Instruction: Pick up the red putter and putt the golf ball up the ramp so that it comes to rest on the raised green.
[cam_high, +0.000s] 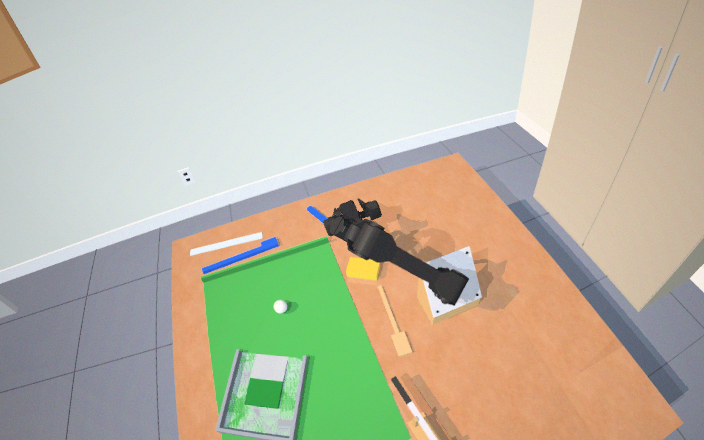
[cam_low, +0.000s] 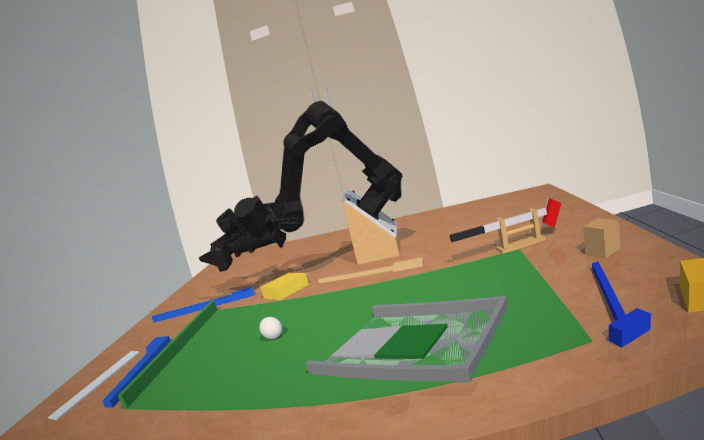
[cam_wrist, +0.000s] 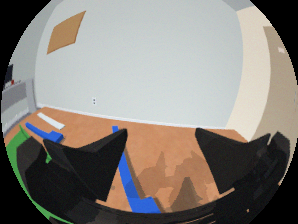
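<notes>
The red putter (cam_low: 511, 220) lies across a small wooden stand (cam_low: 519, 231) at the far right of the counter (cam_low: 545, 394), red head (cam_low: 552, 211) up and to the right, black grip pointing left, well apart from the arm. The ball (cam_low: 270, 327) sits on the green mat (cam_low: 223, 363), near its left end, with the grey-walled ramp and raised green (cam_low: 411, 340) to its right. The gripper (cam_low: 218, 255) hangs low above the counter's far left corner, over a blue stick (cam_wrist: 127, 169), its fingers spread wide and holding nothing. A yellow block (cam_low: 283, 285) and a wooden paddle (cam_low: 371, 271) lie nearby, between the mat and the arm's wedge base (cam_low: 371, 241). A blue mallet (cam_low: 617, 306) lies at the mat's right.
</notes>
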